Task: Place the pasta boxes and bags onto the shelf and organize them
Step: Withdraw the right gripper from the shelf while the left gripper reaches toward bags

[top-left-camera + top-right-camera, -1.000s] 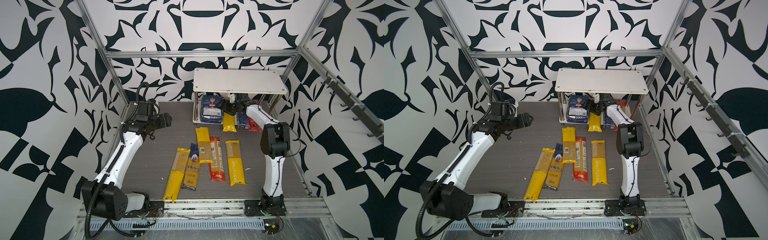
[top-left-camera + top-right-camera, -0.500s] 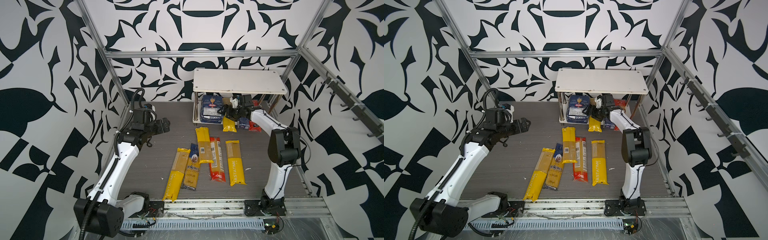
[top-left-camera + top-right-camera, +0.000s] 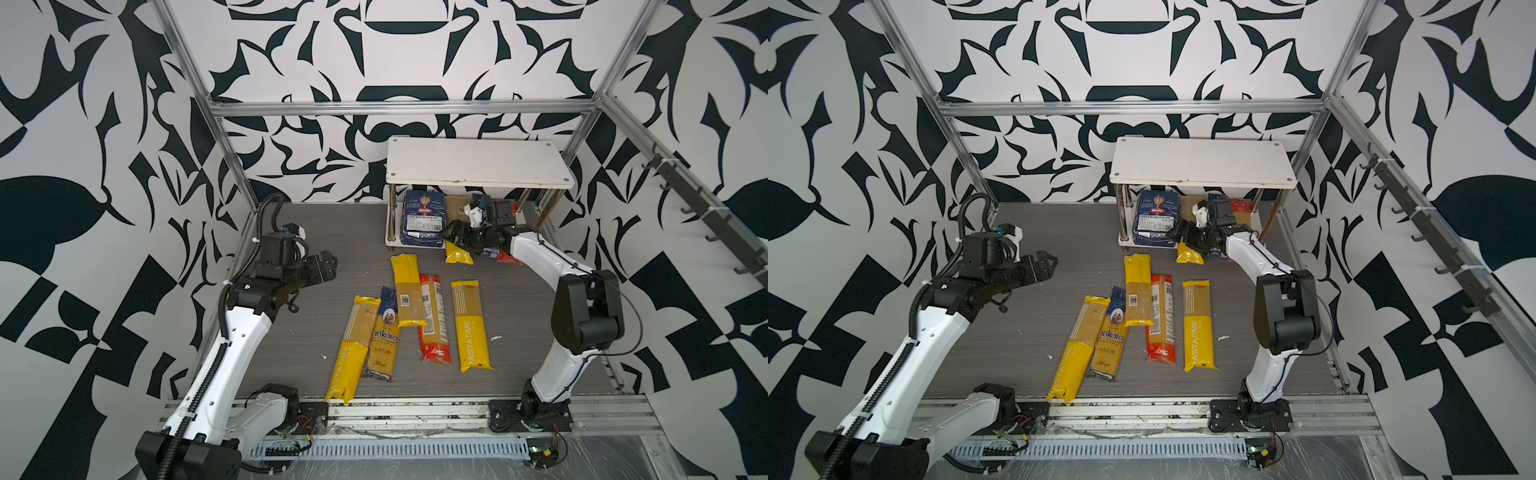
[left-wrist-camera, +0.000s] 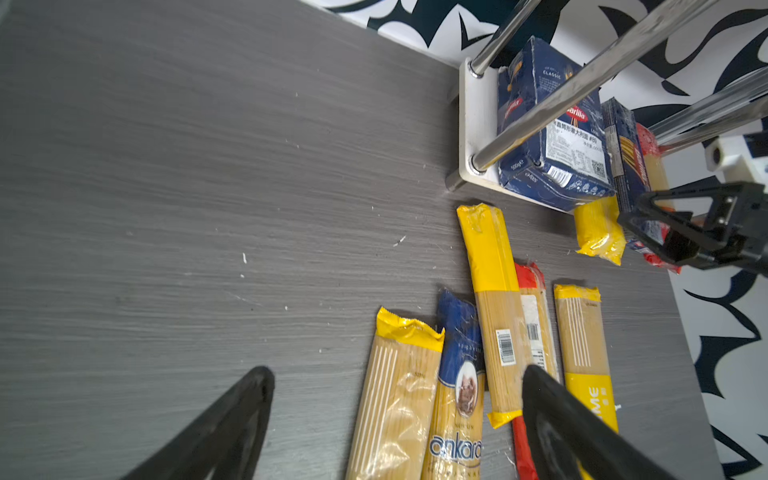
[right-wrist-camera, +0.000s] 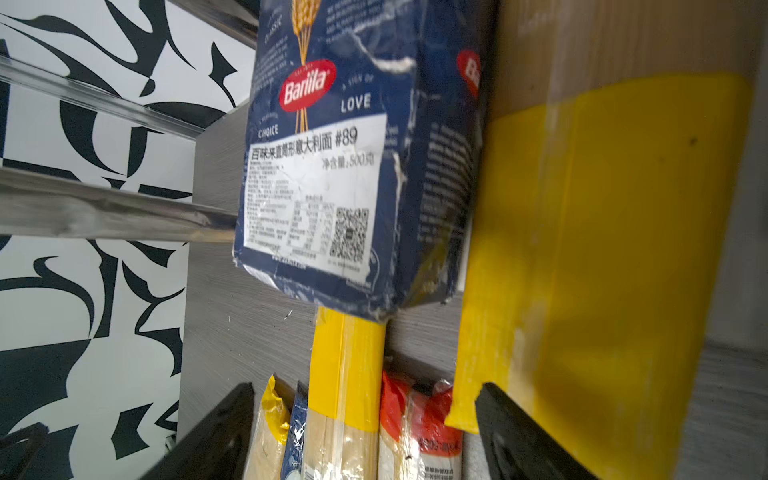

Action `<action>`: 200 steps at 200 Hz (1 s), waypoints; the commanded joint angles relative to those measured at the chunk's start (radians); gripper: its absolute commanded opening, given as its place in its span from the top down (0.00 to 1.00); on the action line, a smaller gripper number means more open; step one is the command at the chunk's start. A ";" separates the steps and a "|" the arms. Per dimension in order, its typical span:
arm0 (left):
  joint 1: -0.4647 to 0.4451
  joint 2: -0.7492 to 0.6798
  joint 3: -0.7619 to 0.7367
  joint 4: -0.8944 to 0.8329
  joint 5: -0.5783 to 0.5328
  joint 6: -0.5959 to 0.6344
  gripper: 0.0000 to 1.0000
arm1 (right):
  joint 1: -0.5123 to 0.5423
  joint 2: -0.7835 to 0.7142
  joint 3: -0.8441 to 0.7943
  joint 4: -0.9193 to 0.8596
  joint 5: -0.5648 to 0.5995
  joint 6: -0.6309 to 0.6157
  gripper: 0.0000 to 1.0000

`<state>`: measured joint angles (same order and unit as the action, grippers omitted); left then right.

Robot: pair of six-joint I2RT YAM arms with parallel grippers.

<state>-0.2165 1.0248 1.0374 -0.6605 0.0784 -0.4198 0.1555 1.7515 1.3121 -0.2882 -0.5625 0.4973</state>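
Shelf [image 3: 478,166], upper centre-right in both top views: the lower tier carries the wide Barilla box [image 3: 422,216] and a yellow-ended bag [image 3: 458,254] that overhangs the front edge and likely needs pushing home. The right gripper [image 3: 454,232] stands beside that bag, jaws apart, gripping nothing. The left gripper [image 3: 326,266], mid-left, hangs agape over bare floor [image 3: 332,224]. Five bags [image 3: 407,291] lie centre-frame, unshelved.

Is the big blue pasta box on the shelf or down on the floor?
On the shelf. The big blue Barilla box lies on the lower board, underneath the top board.
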 commanded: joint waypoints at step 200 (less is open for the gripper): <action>-0.551 0.074 -0.364 -0.035 -0.273 -0.350 0.10 | 0.521 -0.795 -0.385 -0.335 0.427 -0.028 0.11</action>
<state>-0.7151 1.0569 0.6857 -0.6926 -0.1467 -0.6971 0.6750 0.9936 0.9501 -0.5976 -0.1818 0.4717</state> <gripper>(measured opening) 0.914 0.881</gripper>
